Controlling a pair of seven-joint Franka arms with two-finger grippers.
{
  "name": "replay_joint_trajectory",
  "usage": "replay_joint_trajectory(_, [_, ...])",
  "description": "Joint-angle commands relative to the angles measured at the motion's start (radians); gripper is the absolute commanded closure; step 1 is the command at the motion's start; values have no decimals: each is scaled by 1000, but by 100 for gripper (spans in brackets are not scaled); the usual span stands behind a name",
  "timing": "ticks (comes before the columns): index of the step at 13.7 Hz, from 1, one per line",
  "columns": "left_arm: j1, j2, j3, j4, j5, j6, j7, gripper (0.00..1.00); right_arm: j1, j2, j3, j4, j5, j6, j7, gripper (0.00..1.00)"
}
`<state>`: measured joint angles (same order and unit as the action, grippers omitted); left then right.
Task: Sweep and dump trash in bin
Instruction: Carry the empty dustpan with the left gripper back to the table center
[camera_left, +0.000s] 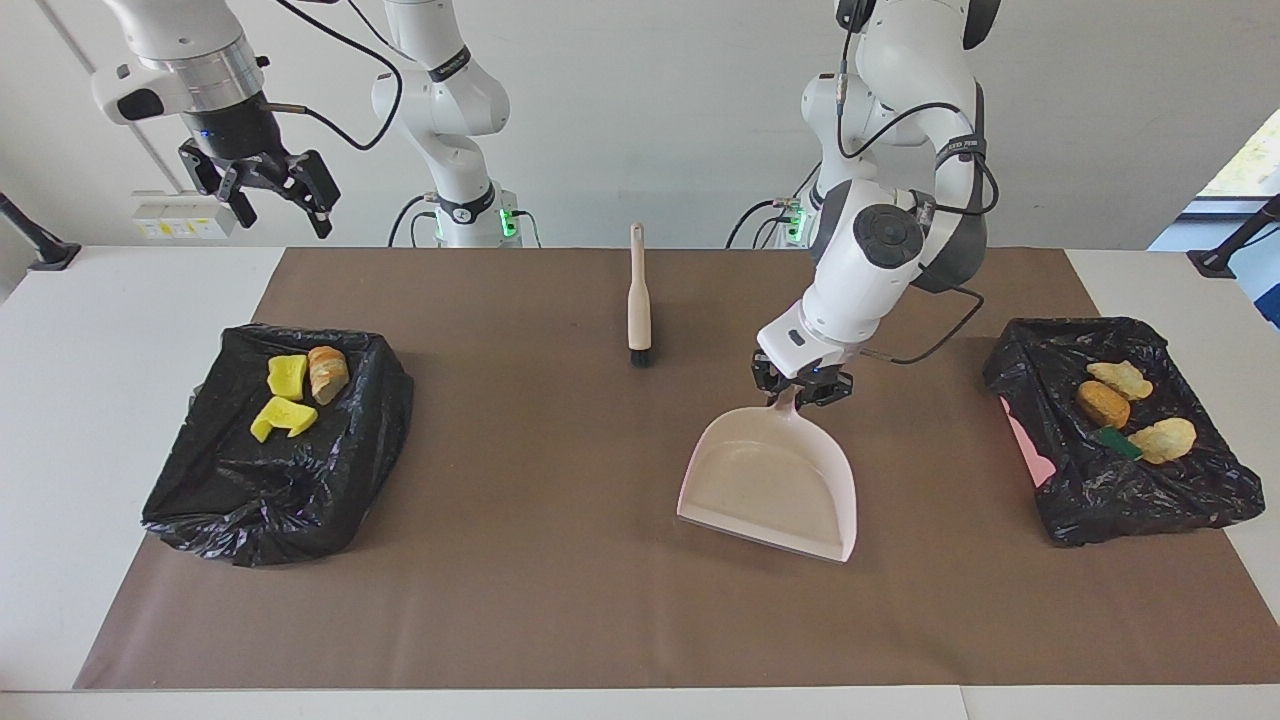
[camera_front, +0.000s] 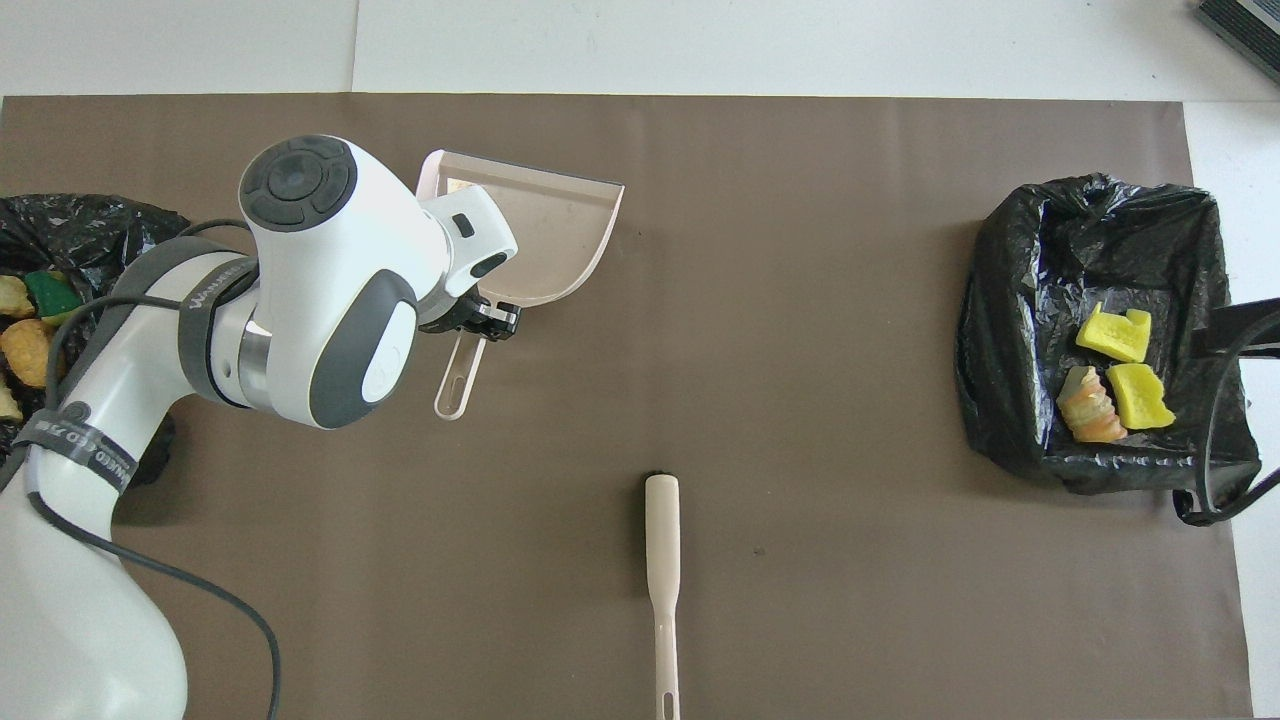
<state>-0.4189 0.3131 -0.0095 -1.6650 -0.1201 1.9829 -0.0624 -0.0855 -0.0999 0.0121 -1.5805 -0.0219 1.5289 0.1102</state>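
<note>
In the overhead view, the white left arm covers part of the pale pink plastic dustpan (camera_front: 540, 235), hiding one rear corner and the top of its handle. The crumpled black bag-lined bin (camera_front: 70, 225) at the left arm's end of the table is cut off by that view's edge, so its scraps show only partly. The slim beige hand brush (camera_front: 662, 560) runs off the bottom edge there, its handle end unseen.
</note>
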Motion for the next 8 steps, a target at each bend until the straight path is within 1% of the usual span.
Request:
replay_joint_trajectory(1, [-84,96,22,127,-19,11,-106,100,76,-11,-75,-10,-30,-12,-10,0])
replay_joint_trajectory(2, [-86,133,20,172,-23,8,-141,100,125,-11,-121,-10,-30,-13,-10,0])
replay_joint_trajectory(3, [-95,144,20,182,-35,14,-149,100,162,-12,-159,-10,-30,-13,-12,0])
replay_joint_trajectory(4, [-118,170,20,191,-35,20,-152,100,165,-14,-165,-9,-26,-12,-15,0])
replay_joint_trajectory(5, [-141,223,23,242,-30,10,-158,100,165,-14,-162,-7,-12,-12,-15,0])
replay_joint_trajectory(7, [-161,355,28,412,-26,-56,-187,100,167,-15,-150,-7,-9,-12,-15,0])
replay_joint_trajectory(8, [-175,392,32,460,-26,-70,-215,100,167,-15,-144,-7,-9,-12,-15,0])
